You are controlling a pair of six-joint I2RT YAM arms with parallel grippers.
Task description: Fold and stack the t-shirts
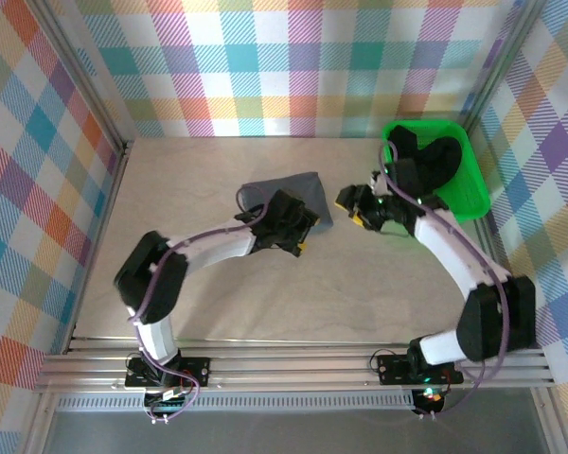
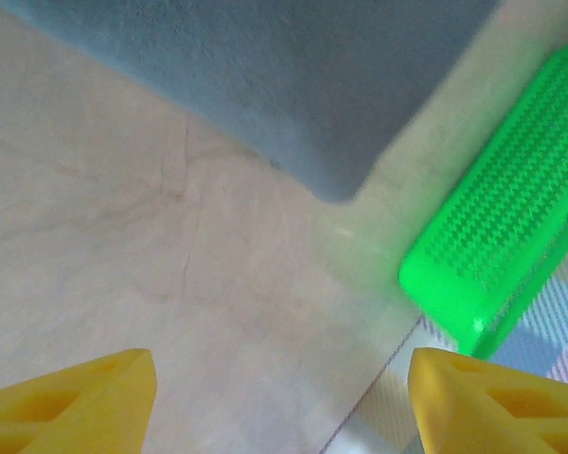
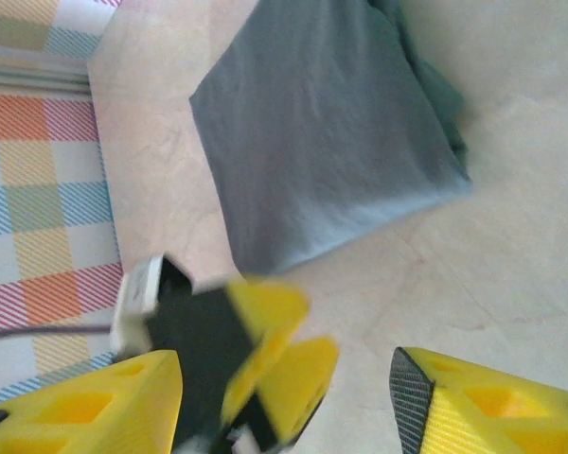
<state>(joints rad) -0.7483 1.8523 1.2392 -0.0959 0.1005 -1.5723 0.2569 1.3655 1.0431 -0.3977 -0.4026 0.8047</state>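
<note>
The slate grey t-shirt (image 1: 286,194) lies folded into a compact pad near the middle of the worktop (image 1: 341,293). The black t-shirts (image 1: 426,161) sit bunched in the green tray (image 1: 466,189) at the far right. The left hand (image 1: 298,232) hovers at the pad's near edge, its fingers (image 2: 76,402) spread apart with nothing between them. The right hand (image 1: 358,203), just right of the pad, is likewise parted and empty. The cotton looks light and limp, likely to sag, drag or fall open when lifted. The safest hold is probably a pinch through all layers at a folded edge or corner, with both hands sharing the width.
</note>
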